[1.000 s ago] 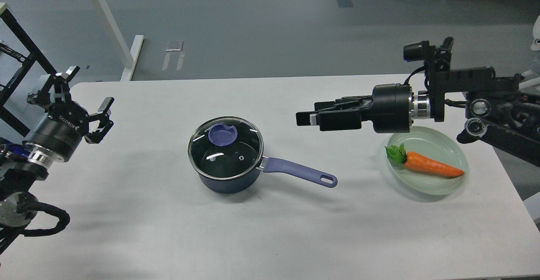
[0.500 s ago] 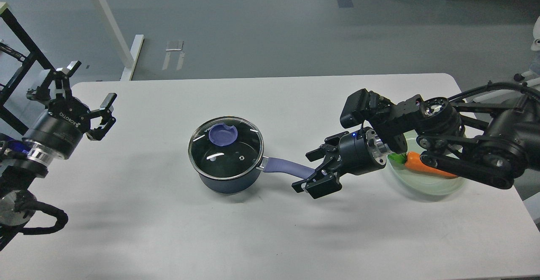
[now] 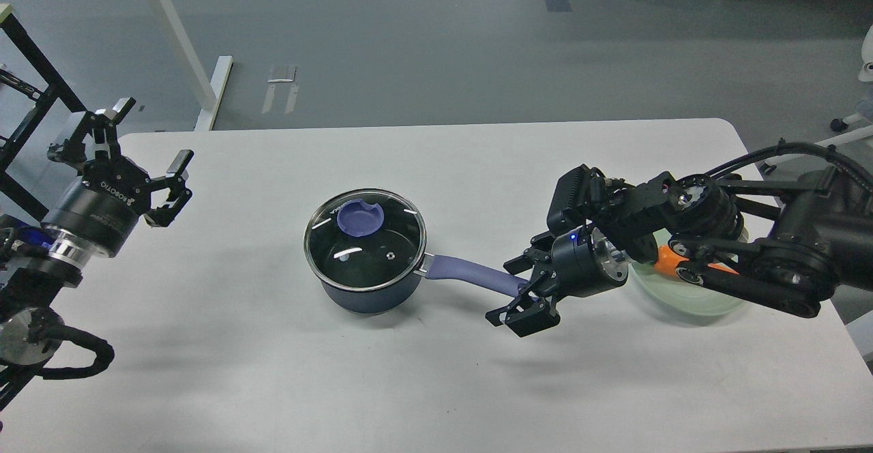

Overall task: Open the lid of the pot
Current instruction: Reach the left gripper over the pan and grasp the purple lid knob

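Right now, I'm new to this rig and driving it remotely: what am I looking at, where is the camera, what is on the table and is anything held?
This is one view, taken from the robot's own head, looking forward and down at a white table. The black arms at the two sides are the robot's own.

The left gripper hangs open over the table's left edge, holding nothing. The right gripper is open, with its fingers on either side of the far end of the handle, not closed on it.

In the middle stands the pot, with the lid on it. The lid's knob is untouched, so opening is not yet done.

On the right a plate holds a carrot, both mostly hidden behind the right arm.
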Robot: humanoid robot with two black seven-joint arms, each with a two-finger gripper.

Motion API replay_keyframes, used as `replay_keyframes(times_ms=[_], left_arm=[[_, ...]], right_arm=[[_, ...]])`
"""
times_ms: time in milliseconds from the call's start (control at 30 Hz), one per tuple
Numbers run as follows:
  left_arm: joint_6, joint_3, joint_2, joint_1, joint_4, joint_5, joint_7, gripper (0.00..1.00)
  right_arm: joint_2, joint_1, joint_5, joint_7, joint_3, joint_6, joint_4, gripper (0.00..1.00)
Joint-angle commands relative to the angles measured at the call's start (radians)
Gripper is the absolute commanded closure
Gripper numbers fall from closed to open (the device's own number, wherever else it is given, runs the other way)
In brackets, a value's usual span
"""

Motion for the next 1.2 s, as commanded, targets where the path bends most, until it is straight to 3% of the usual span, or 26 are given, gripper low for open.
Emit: replay_keyframes(times_ms=[0,200,433,533,667,967,1167], left_arm=[[0.002,0.000,-0.002,0.000,-0.001,0.000,0.000,0.01],[0.002,0.002,-0.004,0.000,-0.007,0.003,0.000,0.01],[-0.001,0.014,-0.004,-0.001,-0.016,0.029,0.000,0.01],[-0.001,0.014,-0.004,-0.007,-0.018,0.107,0.000,0.01],[-0.001,0.012,-0.005,-0.038,-0.022,0.257,0.000,0.01],[0.029,0.014,-0.005,-0.233,-0.053,0.909,0.000,0.01],[0.202,0.050,-0.002,-0.254,-0.198,1.430,0.000,0.01]], right_arm=[[0.000,0.000,-0.018,0.000,-0.004,-0.003,0.000,0.29],[0.007,0.006,-0.026,0.000,-0.004,-0.012,-0.002,0.43],[0.016,0.021,-0.029,0.000,-0.004,-0.020,-0.014,0.46],[0.024,0.018,-0.029,0.000,-0.004,-0.020,-0.020,0.55],[0.038,0.021,-0.029,0.000,-0.004,-0.020,-0.032,0.60],[0.049,0.021,-0.029,0.000,-0.005,-0.020,-0.035,0.65],[0.061,0.021,-0.029,0.000,-0.004,-0.020,-0.060,0.65]])
